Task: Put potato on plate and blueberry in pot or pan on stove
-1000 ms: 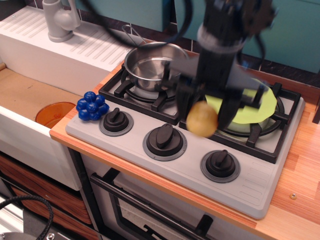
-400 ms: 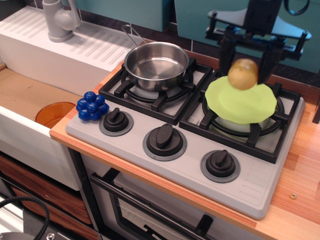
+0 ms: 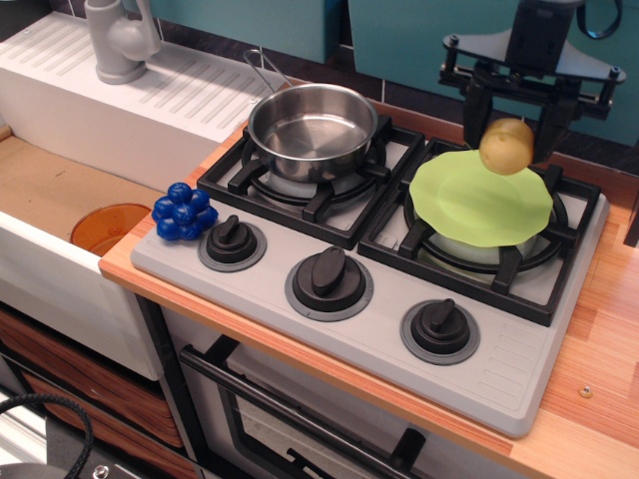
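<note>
My gripper (image 3: pixel 508 128) is shut on the yellow-tan potato (image 3: pixel 506 147) and holds it just above the far edge of the lime-green plate (image 3: pixel 481 205), which lies on the right burner of the grey stove (image 3: pixel 379 274). The shiny steel pot (image 3: pixel 312 126) stands empty on the left burner. The blueberry cluster (image 3: pixel 183 211) sits on the stove's front left corner, next to the left knob, far from my gripper.
An orange round dish (image 3: pixel 108 227) lies in the sink at the left. A grey tap (image 3: pixel 118 40) and a white drainboard stand at the back left. Three black knobs (image 3: pixel 329 273) line the stove's front. Wooden counter runs along the right.
My gripper has carried the potato from the stove's front middle up and right, to above the plate's far edge. Pot, plate and blueberry have not moved.
</note>
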`<action>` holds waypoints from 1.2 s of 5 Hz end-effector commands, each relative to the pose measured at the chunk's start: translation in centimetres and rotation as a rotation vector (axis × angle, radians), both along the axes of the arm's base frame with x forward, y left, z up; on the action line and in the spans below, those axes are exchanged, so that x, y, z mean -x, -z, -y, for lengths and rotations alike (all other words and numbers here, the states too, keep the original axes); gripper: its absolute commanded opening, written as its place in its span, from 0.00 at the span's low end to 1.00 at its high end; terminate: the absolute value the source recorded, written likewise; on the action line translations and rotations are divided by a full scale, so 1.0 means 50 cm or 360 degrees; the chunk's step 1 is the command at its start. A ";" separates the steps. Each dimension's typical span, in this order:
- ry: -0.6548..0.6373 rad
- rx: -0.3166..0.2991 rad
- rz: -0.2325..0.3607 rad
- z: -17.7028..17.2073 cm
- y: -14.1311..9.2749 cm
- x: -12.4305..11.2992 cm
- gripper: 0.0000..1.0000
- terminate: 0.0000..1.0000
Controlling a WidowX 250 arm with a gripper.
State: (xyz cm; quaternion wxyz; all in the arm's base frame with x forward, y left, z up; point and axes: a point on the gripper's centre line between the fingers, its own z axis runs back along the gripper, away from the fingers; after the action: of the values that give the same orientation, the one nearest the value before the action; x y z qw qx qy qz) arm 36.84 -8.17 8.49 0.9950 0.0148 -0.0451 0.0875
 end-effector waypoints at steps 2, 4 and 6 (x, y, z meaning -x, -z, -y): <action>0.0053 0.0022 0.0126 -0.008 0.014 -0.023 0.00 0.00; 0.0008 0.0000 0.0070 -0.002 -0.013 0.018 1.00 0.00; -0.0023 -0.0038 -0.0008 0.000 -0.071 0.070 1.00 0.00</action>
State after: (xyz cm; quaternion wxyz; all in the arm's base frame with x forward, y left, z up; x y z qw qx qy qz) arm 32.64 -7.88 9.84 0.9948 0.0399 -0.0070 0.0936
